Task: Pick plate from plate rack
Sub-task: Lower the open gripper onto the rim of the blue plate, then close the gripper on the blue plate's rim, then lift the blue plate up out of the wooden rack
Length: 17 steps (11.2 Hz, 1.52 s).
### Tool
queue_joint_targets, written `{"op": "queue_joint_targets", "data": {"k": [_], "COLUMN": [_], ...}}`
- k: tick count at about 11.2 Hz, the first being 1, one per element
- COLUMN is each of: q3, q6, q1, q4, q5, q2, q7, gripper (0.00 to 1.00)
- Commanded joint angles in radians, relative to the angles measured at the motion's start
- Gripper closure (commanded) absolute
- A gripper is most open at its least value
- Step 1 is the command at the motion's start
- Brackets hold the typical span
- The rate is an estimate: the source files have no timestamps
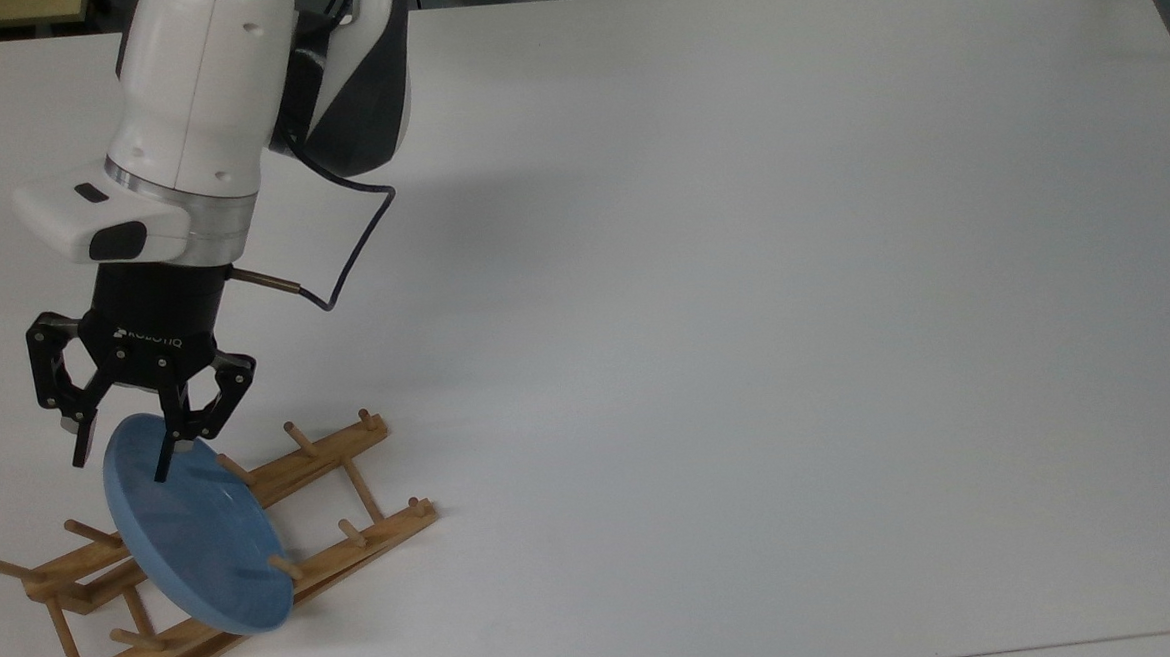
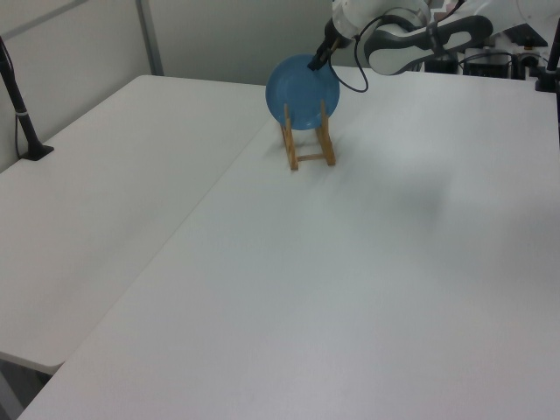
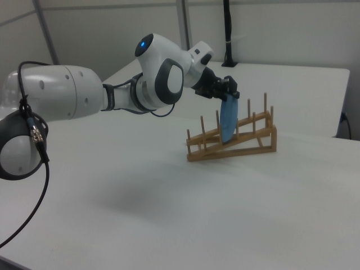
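Observation:
The light-blue plate (image 1: 200, 534) stands on edge between the pegs of the wooden plate rack (image 1: 331, 452), at the top view's lower left. My gripper (image 1: 122, 465) is open and points down over the plate's upper rim, one finger on each side of it. In the left view the gripper (image 2: 315, 63) sits at the top edge of the plate (image 2: 302, 92), above the rack (image 2: 308, 147). In the right view the plate (image 3: 227, 121) appears edge-on in the rack (image 3: 247, 140), with the gripper (image 3: 229, 94) right above it.
The white table (image 1: 744, 310) stretches wide to the top view's right of the rack. A black post (image 2: 19, 105) stands at the left view's far left edge. The arm's cable (image 1: 351, 251) loops beside the wrist.

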Motion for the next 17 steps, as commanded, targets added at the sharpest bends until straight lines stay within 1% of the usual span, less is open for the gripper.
{"op": "queue_joint_targets", "data": {"k": [1, 2, 4, 5, 6, 7, 11, 13, 14, 16, 17], "q3": [-0.020, -0.020, -0.022, -0.023, -0.040, -0.043, -0.049, -0.045, -0.042, -0.034, -0.029], "q6": [0.027, 0.027, 0.027, 0.027, 0.027, 0.027, 0.027, 0.025, 0.024, 0.018, 0.011], "q1": [0.008, 0.008, 0.008, 0.008, 0.011, 0.011, 0.008, 0.002, -0.002, -0.002, 0.001], "q4": [0.064, 0.064, 0.064, 0.064, 0.064, 0.064, 0.064, 0.055, 0.046, -0.003, -0.052], "q5": [-0.008, -0.008, -0.008, -0.010, -0.010, -0.010, -0.008, 0.006, 0.032, 0.186, 0.260], "q2": [0.051, 0.050, 0.045, 0.041, 0.033, 0.028, -0.004, -0.044, -0.062, -0.139, -0.186], "q7": [0.016, 0.016, 0.013, 0.010, 0.007, 0.004, -0.005, 0.006, 0.007, 0.006, 0.006], "gripper": [0.79, 0.88, 1.00, 1.00, 1.00, 1.00, 1.00, 1.00, 1.00, 1.00, 1.00]}}
